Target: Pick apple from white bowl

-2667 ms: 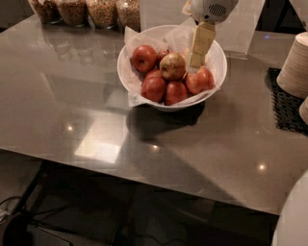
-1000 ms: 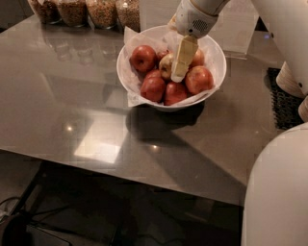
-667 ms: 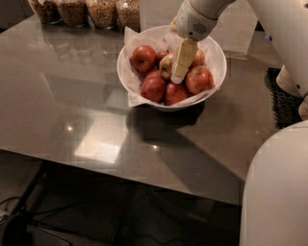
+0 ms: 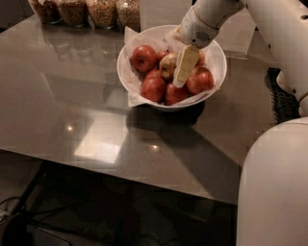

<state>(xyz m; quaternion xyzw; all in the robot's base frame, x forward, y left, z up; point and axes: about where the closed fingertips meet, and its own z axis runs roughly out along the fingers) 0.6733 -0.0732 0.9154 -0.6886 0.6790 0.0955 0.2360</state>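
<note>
The white bowl (image 4: 217, 52), lined with crinkled white paper, stands on the grey table and holds several apples. The pale yellow-tan apple (image 4: 167, 65) lies in the middle of the bowl among deep red apples (image 4: 144, 58). My gripper (image 4: 183, 67) reaches down into the bowl from the upper right. Its cream finger lies right against the pale apple's right side and hides part of it.
Several glass jars (image 4: 89, 11) of grain stand along the table's back edge. A dark mat (image 4: 284, 96) lies at the right edge. My white arm (image 4: 279, 33) and base (image 4: 274, 187) fill the right side. The grey table (image 4: 72, 101) stretches left and to the front.
The gripper has come down from above the bowl's right side and moved left onto the pale apple. Over the last second it has barely shifted.
</note>
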